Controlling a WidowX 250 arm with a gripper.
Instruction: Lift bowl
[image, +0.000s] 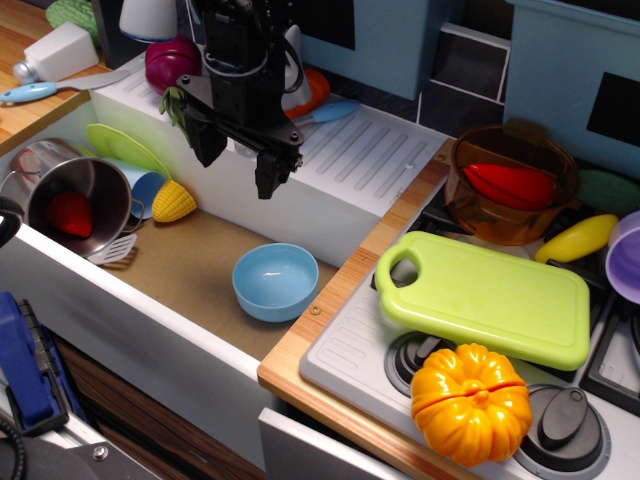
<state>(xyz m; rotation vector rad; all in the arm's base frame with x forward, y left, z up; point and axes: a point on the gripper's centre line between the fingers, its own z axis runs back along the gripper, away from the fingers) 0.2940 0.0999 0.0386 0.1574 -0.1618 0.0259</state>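
Note:
The small light-blue bowl (275, 281) sits upright and empty on the brown floor of the sink basin, near its right wall. My black gripper (240, 165) hangs above the basin, up and to the left of the bowl, well clear of it. Its two fingers are spread apart with nothing between them.
A steel pot (72, 205) holding a red item lies at the basin's left, with a yellow corn (174, 202) and green and blue utensils beside it. A green cutting board (487, 297), an orange pumpkin (470, 403) and an amber bowl (512, 187) sit on the stove at right.

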